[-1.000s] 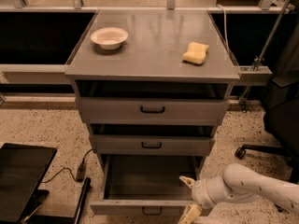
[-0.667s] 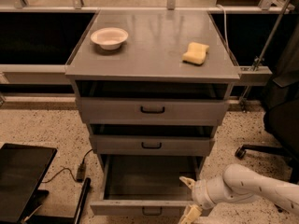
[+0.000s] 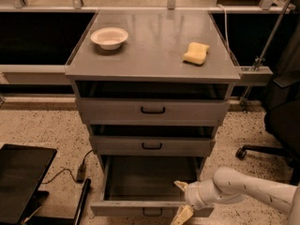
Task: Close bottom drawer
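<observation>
Bottom drawer [image 3: 140, 178] pulled well out at cabinet [image 3: 152, 110] base, bare inside. Gripper [image 3: 182, 200] low at drawer's front right end, fingers [image 3: 181, 185] spread open, holding nothing. One tip over the box, other in front of panel. Prob. set there to shove front inward, so no grasp needed. Handle [image 3: 152, 212] untouched, mid-front. Bowl [image 3: 109, 36] & sponge [image 3: 196, 53] up top, well clear. Closing not yet done.

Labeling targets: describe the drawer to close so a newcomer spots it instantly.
Find the grey cabinet with a bowl and sponge on top. Its bottom drawer is the lowest of three. It alone is pulled far out, showing a bare box, with the gripper at its front edge.
</observation>
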{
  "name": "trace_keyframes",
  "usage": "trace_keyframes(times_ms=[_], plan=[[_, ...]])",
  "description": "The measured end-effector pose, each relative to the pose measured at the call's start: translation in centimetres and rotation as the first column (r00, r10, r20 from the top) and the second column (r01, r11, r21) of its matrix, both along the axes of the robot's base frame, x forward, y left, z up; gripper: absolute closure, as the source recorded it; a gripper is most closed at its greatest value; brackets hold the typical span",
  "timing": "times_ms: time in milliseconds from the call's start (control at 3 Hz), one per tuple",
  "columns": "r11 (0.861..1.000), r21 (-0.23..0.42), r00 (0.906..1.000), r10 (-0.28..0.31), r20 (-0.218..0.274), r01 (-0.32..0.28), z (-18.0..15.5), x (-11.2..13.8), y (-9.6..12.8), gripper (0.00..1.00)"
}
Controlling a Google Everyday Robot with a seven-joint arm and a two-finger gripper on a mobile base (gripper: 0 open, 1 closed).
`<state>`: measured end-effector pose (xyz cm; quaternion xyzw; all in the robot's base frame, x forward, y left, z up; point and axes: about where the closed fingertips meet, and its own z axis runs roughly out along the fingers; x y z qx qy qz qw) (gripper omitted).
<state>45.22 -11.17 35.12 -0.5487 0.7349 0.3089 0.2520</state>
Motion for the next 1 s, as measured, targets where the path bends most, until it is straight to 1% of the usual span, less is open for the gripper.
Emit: trace_keyframes(times_ms=[333, 667, 1000], plan=[[1.000, 0.000, 1.0000, 0.000, 0.000, 0.000, 0.0, 0.0, 0.0, 0.00], [1.000, -0.012, 0.9998, 0.005, -0.017, -0.005, -0.4, 0.1, 0.2, 0.00], [1.000, -0.021, 0.9978, -0.018, -0.063, 0.017, -2.4, 0.3, -0.4, 0.00]])
